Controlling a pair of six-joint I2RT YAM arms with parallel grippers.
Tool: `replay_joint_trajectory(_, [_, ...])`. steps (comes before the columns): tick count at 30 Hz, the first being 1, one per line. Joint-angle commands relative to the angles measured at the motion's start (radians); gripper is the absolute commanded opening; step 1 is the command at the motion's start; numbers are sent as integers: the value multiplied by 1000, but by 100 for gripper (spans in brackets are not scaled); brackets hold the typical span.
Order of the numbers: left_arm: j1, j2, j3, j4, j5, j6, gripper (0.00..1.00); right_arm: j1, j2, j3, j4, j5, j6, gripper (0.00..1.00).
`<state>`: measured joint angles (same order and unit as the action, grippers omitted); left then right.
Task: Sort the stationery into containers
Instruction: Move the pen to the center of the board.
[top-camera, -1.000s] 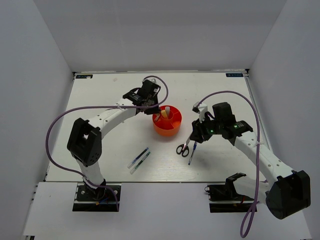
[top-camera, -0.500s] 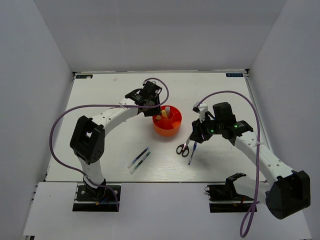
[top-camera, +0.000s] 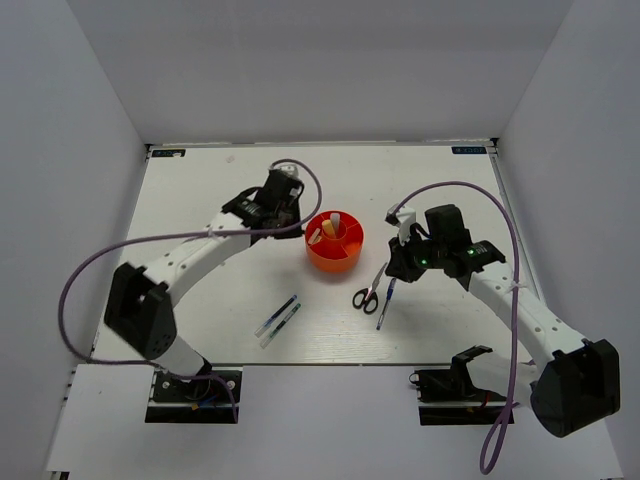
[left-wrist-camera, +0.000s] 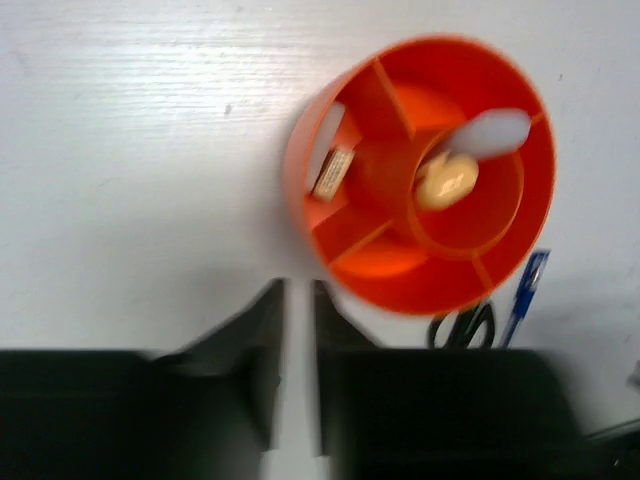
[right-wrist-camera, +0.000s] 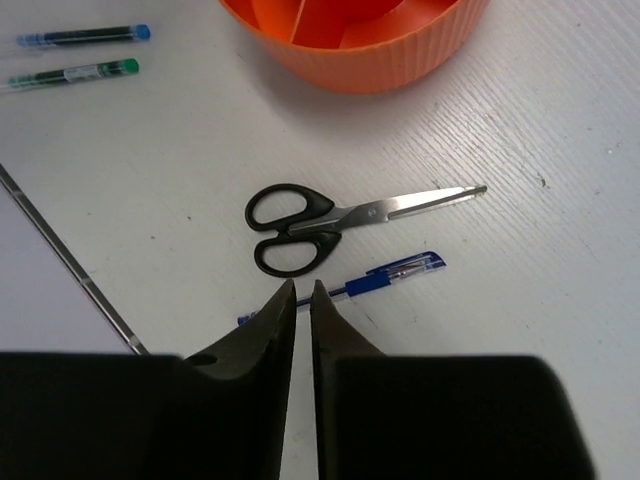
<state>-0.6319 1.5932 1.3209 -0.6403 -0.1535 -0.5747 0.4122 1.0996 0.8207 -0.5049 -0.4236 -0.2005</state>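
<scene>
The orange-red tub (top-camera: 335, 257) stands mid-table and also shows in the left wrist view (left-wrist-camera: 300, 190) and the right wrist view (right-wrist-camera: 350, 60). A pale-tipped highlighter (left-wrist-camera: 447, 178) stands in its middle and a second item (left-wrist-camera: 333, 170) leans in a side compartment. The black-handled scissors (top-camera: 367, 293) and the blue pen (top-camera: 385, 303) lie right of the tub. The two thin pens (top-camera: 279, 318) lie at the front. My left gripper (top-camera: 289, 221) is shut and empty just left of the tub. My right gripper (top-camera: 396, 268) is shut and empty over the blue pen (right-wrist-camera: 395, 272), beside the scissors (right-wrist-camera: 300, 225).
White walls close the table (top-camera: 200, 200) on three sides. The thin pens (right-wrist-camera: 80, 35) lie parallel near the front edge. The purple cables of both arms loop above the table.
My left arm has drawn back leftward from the tub's rim. My right gripper has stayed over the pen and scissors.
</scene>
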Motion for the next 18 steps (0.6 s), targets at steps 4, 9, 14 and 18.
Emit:
replay_joint_trajectory(4, [-3, -303, -237, -174, -27, 137, 74, -4, 124, 32, -50, 52, -30, 37])
replay_joint_trajectory(9, [3, -482, -396, -236, -40, 196, 79, 0, 267, 100, -98, 181, 70, 30])
replay_joint_trajectory(14, [37, -676, -560, -193, -63, 197, 82, 4, 350, 92, -47, 284, 193, 28])
replay_joint_trajectory(18, [52, -714, -595, -196, -54, 196, 83, 4, 410, 110, -52, 321, 268, 28])
